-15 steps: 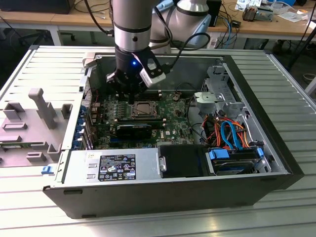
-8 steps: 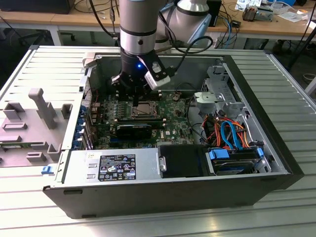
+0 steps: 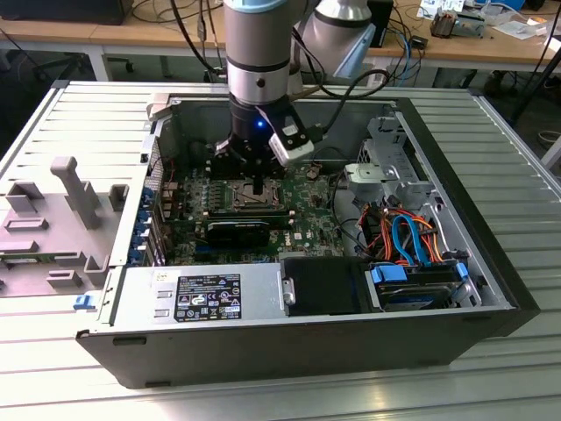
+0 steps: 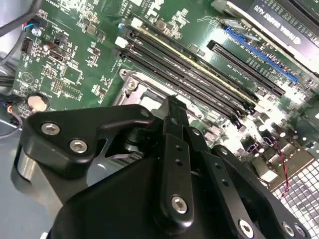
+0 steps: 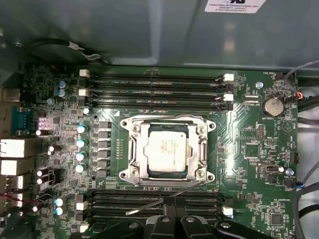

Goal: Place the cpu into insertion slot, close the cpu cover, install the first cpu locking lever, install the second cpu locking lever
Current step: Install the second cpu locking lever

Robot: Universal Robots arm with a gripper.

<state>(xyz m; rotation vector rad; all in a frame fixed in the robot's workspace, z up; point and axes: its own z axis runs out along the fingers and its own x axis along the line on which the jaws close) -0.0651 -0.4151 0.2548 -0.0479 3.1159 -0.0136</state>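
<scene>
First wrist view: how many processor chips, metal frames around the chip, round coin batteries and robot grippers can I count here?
cpu: 1
cpu cover: 1
coin battery: 1
gripper: 1
Total: 4

Little wording can be read with certainty — mostly only where print sits. In the exterior view, a black-and-white label (image 3: 209,298) with rows of small symbols lies on the grey power supply box (image 3: 149,294). In the first wrist view, a white sticker (image 5: 234,5) with dark lines of print is on the case wall (image 5: 149,30), faint marks cross the metal top of the cpu (image 5: 167,149), and tiny white lettering dots the green motherboard (image 5: 269,149). In the second wrist view, pale letters run along a dark expansion card (image 4: 281,12) — they read 'NVIDIA QUADRO K420'.
</scene>
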